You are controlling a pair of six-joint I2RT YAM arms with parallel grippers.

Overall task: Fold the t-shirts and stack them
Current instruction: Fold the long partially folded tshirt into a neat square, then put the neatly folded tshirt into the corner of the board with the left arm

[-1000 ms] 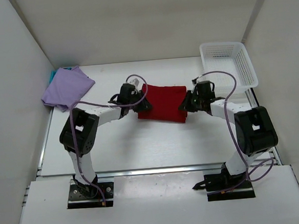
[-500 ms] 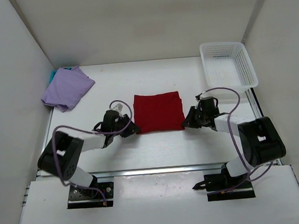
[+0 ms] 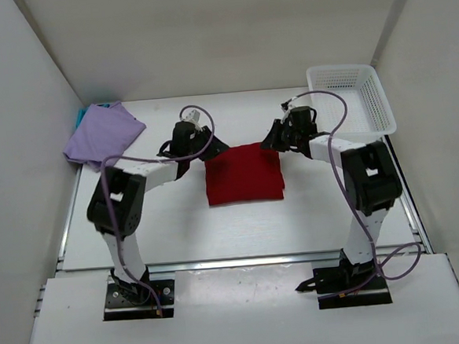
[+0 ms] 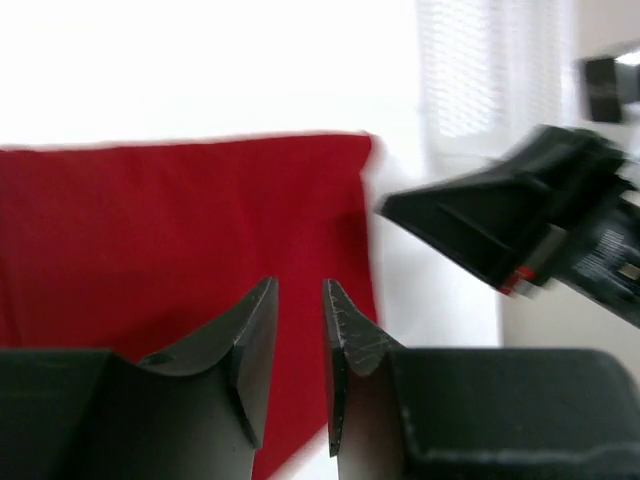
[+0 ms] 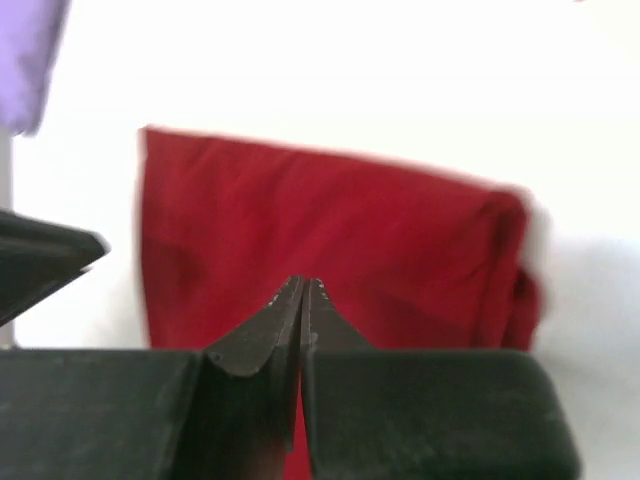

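bright red folded cloth t-shirt (image 3: 244, 175): solid red, plain weave, darker in the creases
pale lavender crumpled cloth t-shirt (image 3: 103, 133): light purple, plain
teal cloth t-shirt (image 3: 80, 116): turquoise, only a sliver shows
white plastic mesh basket (image 3: 349, 101): white, fine grid pattern
flat white table top (image 3: 178, 223): matte white, plain
left gripper (image 4: 300, 290): black
right gripper (image 5: 302, 285): black
thin arm cables (image 3: 350, 203): dull purple

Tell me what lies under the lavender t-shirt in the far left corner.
Only a sliver of teal cloth shows, poking out from under the lavender t-shirt at its far left edge. The rest of it is covered, so its shape and fold cannot be told.
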